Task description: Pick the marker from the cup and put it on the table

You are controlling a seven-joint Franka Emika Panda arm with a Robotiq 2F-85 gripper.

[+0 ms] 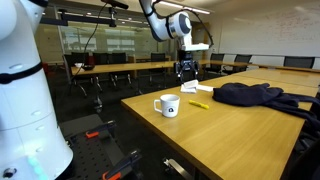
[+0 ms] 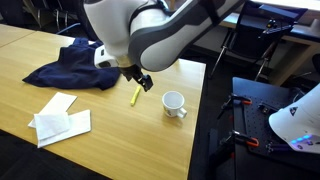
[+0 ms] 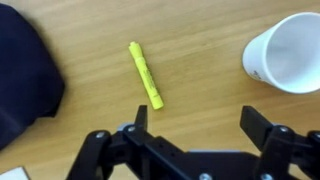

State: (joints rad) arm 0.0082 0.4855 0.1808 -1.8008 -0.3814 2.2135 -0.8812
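Note:
The yellow marker point(image 3: 146, 74) lies flat on the light-brown wooden table point(image 3: 210, 90), also seen in both exterior views point(image 1: 201, 104) point(image 2: 135, 95). The white mug point(image 1: 168, 105) point(image 2: 174, 103) point(image 3: 288, 52) stands upright and empty beside it. My gripper point(image 3: 197, 122) is open and empty, raised above the table between marker and mug; it also shows in both exterior views point(image 1: 186, 67) point(image 2: 140, 79).
A dark blue cloth point(image 1: 258, 95) point(image 2: 68, 62) point(image 3: 22, 75) lies bunched beyond the marker. White papers point(image 2: 62, 117) lie near the table edge. A flat white object point(image 1: 201, 87) lies further back. Chairs and long tables stand behind.

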